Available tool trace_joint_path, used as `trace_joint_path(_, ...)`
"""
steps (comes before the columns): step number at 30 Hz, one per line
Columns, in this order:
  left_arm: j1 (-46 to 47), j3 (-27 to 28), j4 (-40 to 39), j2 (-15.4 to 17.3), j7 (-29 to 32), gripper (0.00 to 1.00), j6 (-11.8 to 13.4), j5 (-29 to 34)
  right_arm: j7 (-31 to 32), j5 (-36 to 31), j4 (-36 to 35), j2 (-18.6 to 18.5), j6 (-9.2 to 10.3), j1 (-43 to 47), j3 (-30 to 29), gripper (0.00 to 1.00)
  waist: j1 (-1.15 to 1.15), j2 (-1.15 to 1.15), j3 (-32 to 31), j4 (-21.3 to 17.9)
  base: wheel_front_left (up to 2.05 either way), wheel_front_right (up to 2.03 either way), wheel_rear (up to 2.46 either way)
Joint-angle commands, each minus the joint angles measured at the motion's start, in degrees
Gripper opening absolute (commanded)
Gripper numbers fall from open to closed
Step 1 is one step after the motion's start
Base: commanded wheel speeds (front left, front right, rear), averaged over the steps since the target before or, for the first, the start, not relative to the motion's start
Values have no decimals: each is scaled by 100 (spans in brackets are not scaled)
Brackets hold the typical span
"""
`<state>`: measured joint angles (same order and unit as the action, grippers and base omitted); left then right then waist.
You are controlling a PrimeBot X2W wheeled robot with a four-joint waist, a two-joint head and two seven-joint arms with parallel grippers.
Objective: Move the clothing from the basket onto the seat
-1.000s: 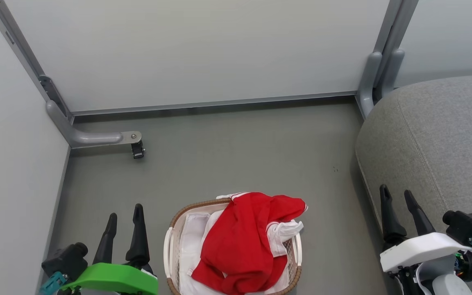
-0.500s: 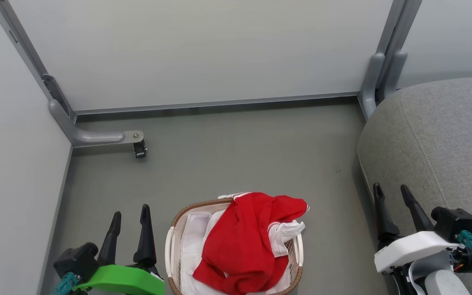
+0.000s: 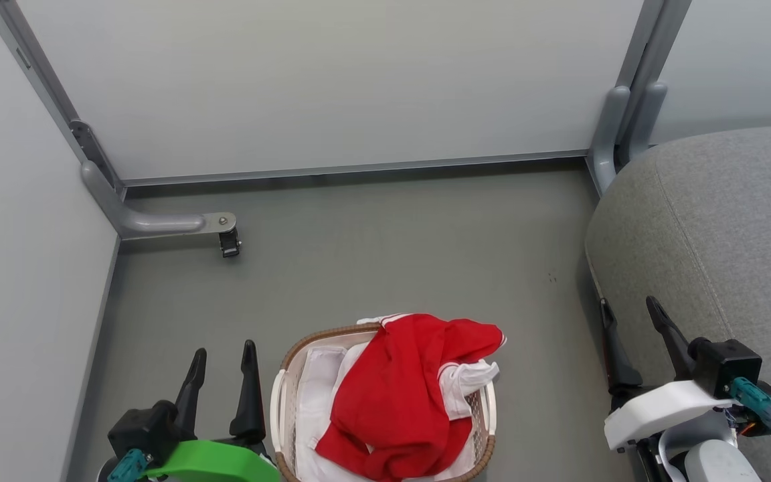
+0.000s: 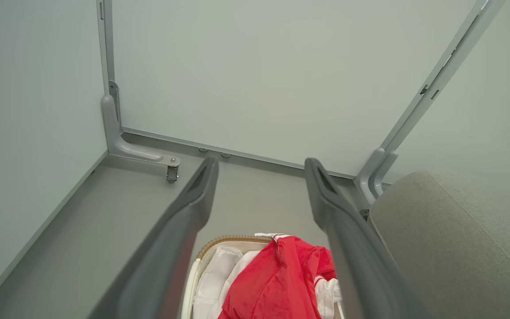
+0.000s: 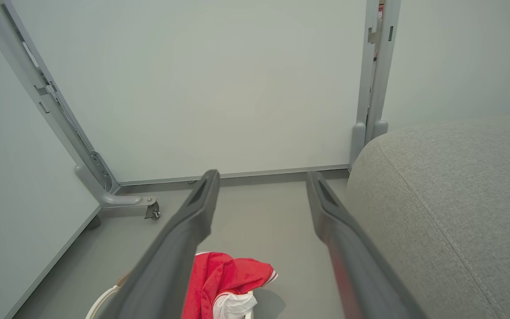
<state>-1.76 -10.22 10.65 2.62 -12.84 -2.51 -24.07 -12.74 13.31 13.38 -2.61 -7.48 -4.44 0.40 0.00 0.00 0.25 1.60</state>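
Fingers of our left gripper (image 3: 224,348) stand spread and empty at the lower left of the head view, just beside the basket (image 3: 305,341). Our right gripper (image 3: 627,302), lower right, is likewise spread, at the edge of the seat (image 3: 727,221). We see the clothing (image 3: 399,395) heaped in the basket, draping over its upper right rim.

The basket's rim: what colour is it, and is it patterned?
Brown, with a woven texture. The basket's rim shows best in the head view.
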Motion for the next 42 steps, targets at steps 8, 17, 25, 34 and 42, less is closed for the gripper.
trace_joint_path(8,-113,-51,32,40,-130,100,51,328,-136,-445,-59,-38,-2,-34,36,100,0,0,15,24,0,0,0)
trace_joint_path(17,-118,-118,91,42,-213,100,81,616,-226,-765,-42,-42,-2,-24,83,100,0,0,19,56,0,0,0)
trace_joint_path(25,-125,-128,134,43,-242,100,93,671,-254,-827,-24,-43,-1,-15,118,100,0,0,11,57,0,0,0)
trace_joint_path(34,-113,-135,162,42,-242,100,81,636,-254,-799,-31,-43,-1,-6,120,100,0,0,14,54,0,0,0)
trace_joint_path(42,-106,-149,139,42,-242,100,92,645,-254,-778,-53,-43,-1,-4,120,100,0,0,29,59,0,0,0)
